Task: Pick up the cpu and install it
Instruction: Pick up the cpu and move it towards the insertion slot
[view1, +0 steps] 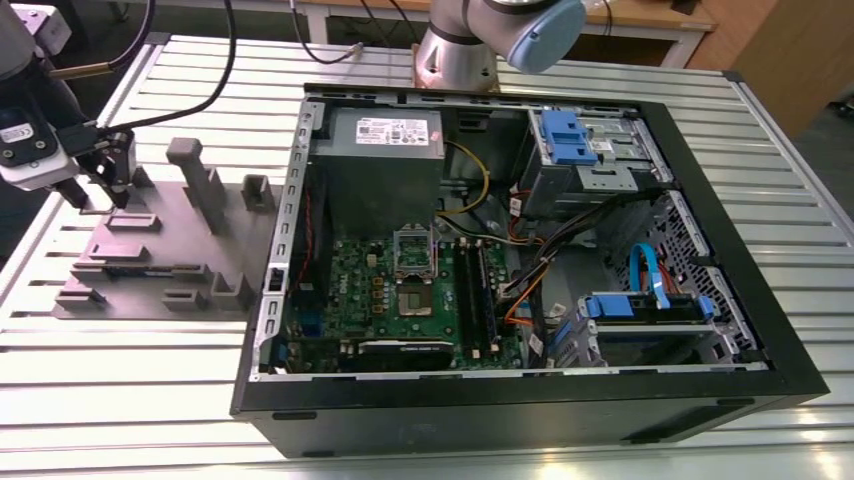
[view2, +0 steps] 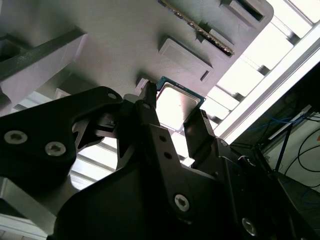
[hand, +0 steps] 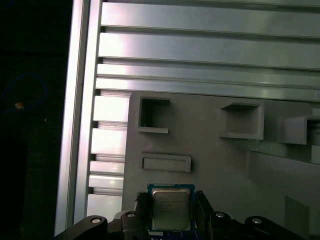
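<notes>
Second wrist view has the gripper (view2: 174, 104) jaws either side of the cpu (view2: 177, 100) on the grey holder (view2: 115, 35), pinching it, and an off-centre bite could tilt or drop it.

The cpu (hand: 170, 209) (view2: 177, 104) shows in both wrist views: a small flat square chip, silvery metal lid facing up, thin blue-green rim all round. The lid's shiny, catches a lot of glare, and has some faint print on it. It sits level, not tilted, at the grey tray (hand: 215, 165), near a low raised rectangular block (hand: 166, 163) and close to the tray's edge by the slatted surface (hand: 200, 50).
</notes>
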